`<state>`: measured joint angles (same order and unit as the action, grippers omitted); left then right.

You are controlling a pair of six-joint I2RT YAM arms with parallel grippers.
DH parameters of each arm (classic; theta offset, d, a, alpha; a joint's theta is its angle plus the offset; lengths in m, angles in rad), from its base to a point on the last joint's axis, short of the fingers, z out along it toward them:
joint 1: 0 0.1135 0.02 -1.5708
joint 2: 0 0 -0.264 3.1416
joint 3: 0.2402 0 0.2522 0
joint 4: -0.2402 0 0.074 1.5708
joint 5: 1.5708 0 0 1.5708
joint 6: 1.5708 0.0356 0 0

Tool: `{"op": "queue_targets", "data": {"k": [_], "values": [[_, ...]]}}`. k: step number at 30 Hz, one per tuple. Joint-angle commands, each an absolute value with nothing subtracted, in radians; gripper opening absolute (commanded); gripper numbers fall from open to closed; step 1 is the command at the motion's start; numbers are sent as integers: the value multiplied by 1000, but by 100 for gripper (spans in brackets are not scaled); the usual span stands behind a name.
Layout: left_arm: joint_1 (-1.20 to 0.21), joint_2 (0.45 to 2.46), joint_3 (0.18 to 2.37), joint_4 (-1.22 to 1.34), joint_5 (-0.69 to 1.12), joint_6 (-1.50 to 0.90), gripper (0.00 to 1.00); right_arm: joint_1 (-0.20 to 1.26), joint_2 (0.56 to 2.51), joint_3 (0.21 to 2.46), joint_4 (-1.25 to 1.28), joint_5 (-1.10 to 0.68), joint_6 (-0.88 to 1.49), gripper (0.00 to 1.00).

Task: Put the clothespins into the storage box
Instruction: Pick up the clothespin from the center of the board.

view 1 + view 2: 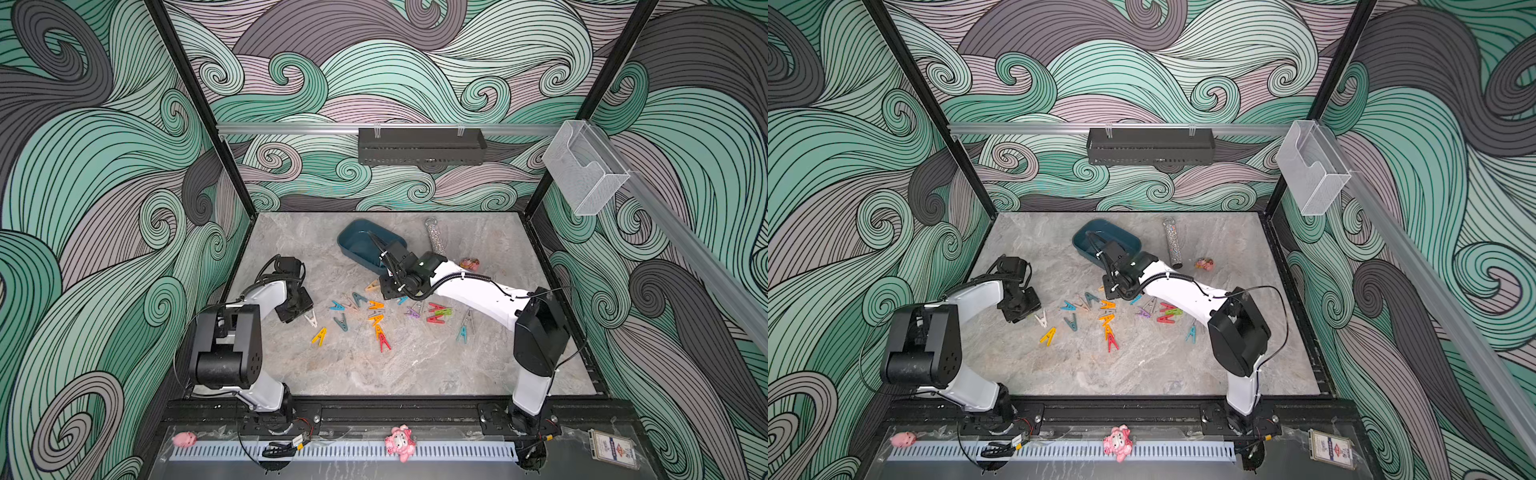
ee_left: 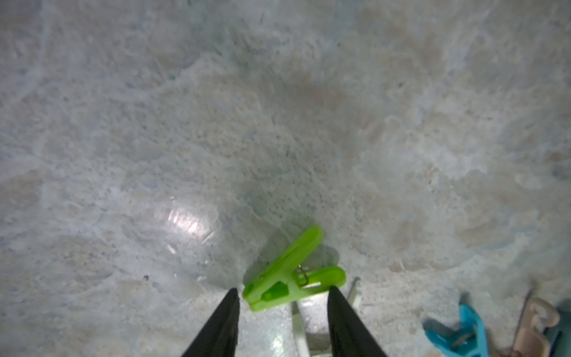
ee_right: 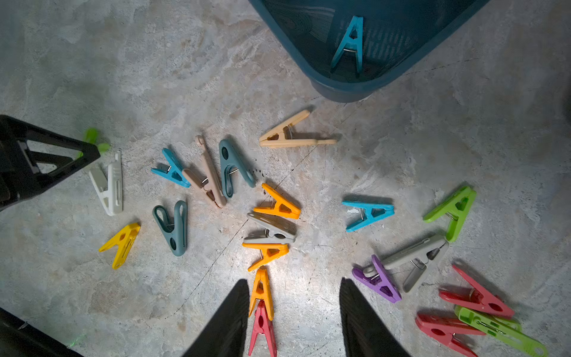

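Starting out: one teal peg (image 3: 349, 43) lies in the storage box (image 3: 312, 71); the other clothespins (image 1: 376, 320) are scattered mid-worktop (image 1: 415, 365). Left claw (image 2: 282, 296) open, a green peg (image 2: 290, 275) between its tips, not gripped. Right claw (image 3: 293, 296) open, empty, over the orange peg (image 3: 262, 293). Farther back, beside the box: glitter tube (image 1: 434, 237), small pink toy (image 1: 469, 263). Nothing blocks the box.

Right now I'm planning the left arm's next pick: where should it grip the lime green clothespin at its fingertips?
Grip the lime green clothespin across its joined, solid nose end, coming straight down. It lies flat on the table, legs splayed apart, so the narrow nose probably fits best between the left gripper's open fingers.
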<state>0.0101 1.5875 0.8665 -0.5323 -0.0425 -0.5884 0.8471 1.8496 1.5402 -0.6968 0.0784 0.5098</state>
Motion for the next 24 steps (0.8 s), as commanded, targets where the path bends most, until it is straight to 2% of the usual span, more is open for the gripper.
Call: {"op": "queue_targets", "data": {"k": [1, 7, 14, 24], "values": [[14, 1627, 915, -459, -44, -600, 45, 846, 1836, 1539, -696, 92, 531, 50], [11, 1658, 968, -499, -8, -575, 38, 847, 1833, 1538, -696, 92, 531, 50], [8, 1522, 894, -594, -73, -555, 49, 846, 1843, 1535, -690, 85, 534, 50], [-31, 1644, 888, -545, -64, -560, 47, 847, 1850, 1560, -683, 79, 528, 50]]}}
